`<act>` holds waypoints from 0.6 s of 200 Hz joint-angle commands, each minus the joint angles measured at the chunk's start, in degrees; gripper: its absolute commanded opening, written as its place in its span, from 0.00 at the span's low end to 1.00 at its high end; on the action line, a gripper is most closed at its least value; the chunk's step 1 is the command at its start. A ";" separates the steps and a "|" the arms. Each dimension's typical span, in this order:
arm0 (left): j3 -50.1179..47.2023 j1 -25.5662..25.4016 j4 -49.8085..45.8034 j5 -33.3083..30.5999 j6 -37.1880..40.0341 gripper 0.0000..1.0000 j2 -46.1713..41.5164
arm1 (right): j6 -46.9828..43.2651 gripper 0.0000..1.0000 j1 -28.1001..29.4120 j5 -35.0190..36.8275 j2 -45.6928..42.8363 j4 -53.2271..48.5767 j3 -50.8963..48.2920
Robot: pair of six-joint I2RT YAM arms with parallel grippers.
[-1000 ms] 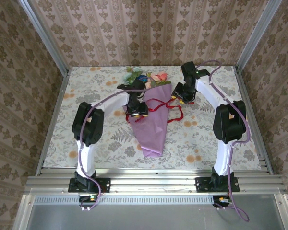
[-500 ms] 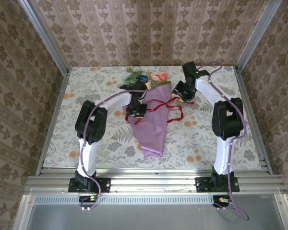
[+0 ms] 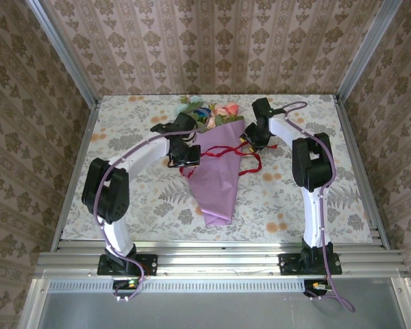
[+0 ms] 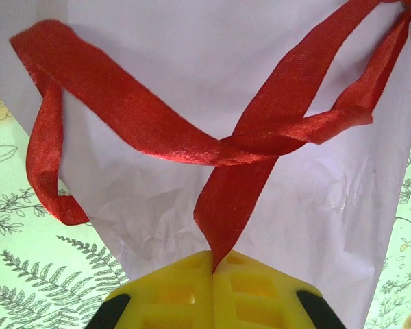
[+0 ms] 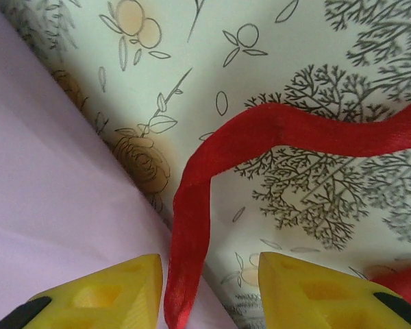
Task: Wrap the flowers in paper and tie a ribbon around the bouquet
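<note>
The bouquet [image 3: 216, 179] lies in the middle of the table, a lilac paper [image 4: 157, 82] cone with flowers [image 3: 216, 112] at its far end. The red ribbon [image 3: 227, 151] crosses over the cone and loops onto the table at its right. In the left wrist view, my left gripper [image 4: 214, 266] is shut on one strand of ribbon [image 4: 260, 137] above the paper. It sits at the cone's left edge [image 3: 189, 160]. My right gripper [image 3: 251, 142] is at the cone's right edge. It is open [image 5: 209, 296], with another ribbon strand [image 5: 192, 226] running between its fingers beside the paper [image 5: 48, 192].
The floral tablecloth [image 3: 130, 192] covers the table. Metal frame rails [image 3: 212, 259] run along the front, and patterned walls [image 3: 212, 48] close in the back and both sides. Both arms bend inward over the table's far half.
My left gripper has closed on the ribbon strand, and its arm's elbow has swung out to the left. My right gripper has shifted left toward the cone's right edge.
</note>
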 commanded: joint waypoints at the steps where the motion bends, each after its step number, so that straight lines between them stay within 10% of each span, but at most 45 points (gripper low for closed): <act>1: -1.73 0.74 1.50 2.47 -2.18 0.00 -1.87 | 4.77 0.43 0.60 0.97 1.95 3.18 1.08; 31: -2.64 1.02 2.35 3.28 -2.99 0.00 -2.36 | 6.52 0.37 1.19 0.59 2.59 4.53 0.71; 70: -4.13 2.19 3.18 3.55 -4.63 0.00 -5.60 | 7.96 0.00 1.36 2.61 0.82 5.19 -1.78; 120: -10.88 10.70 3.96 4.81 -7.64 0.00 -13.61 | 4.73 0.00 0.49 6.77 -4.70 4.07 -3.27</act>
